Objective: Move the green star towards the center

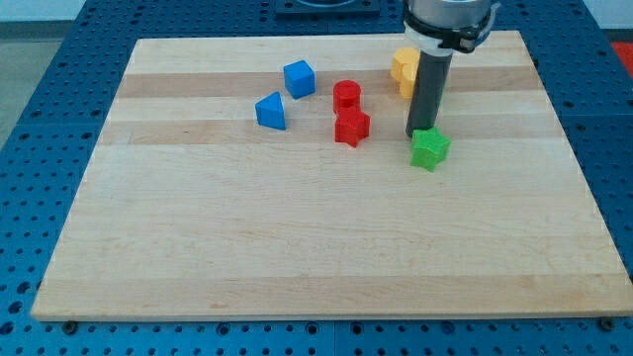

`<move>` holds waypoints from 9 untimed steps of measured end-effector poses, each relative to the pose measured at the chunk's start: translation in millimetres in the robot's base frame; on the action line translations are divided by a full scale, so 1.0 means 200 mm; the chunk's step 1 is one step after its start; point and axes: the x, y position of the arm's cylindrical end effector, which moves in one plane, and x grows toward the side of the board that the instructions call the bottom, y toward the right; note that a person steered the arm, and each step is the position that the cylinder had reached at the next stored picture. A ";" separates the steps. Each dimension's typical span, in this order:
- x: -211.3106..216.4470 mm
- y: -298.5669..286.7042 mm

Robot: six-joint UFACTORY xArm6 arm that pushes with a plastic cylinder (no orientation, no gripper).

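**Rod tip set against the green star, right of the board's middle**

My tip (pixel 415 135) rests on the wooden board (pixel 297 257), touching or just short of the far left edge of the green star (pixel 430 148). There are no jaws on this arm, only the straight dark rod, so nothing is held or clamped; the tip simply stands beside the star.

The green star lies to the right of the board's middle and somewhat toward the far side, apart from the other blocks.

Behind the rod, near the far edge, sit yellow blocks (pixel 403 69), partly hidden by the rod, so their shape cannot be made out.

To the left of the star a red star (pixel 351 128) lies just on the near side of a red cylinder (pixel 346 96), the two close together or touching.

Farther left are a blue cube (pixel 299 78) and, nearer and to its left, a blue triangular block (pixel 270 111).
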 end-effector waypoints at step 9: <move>0.27 -0.12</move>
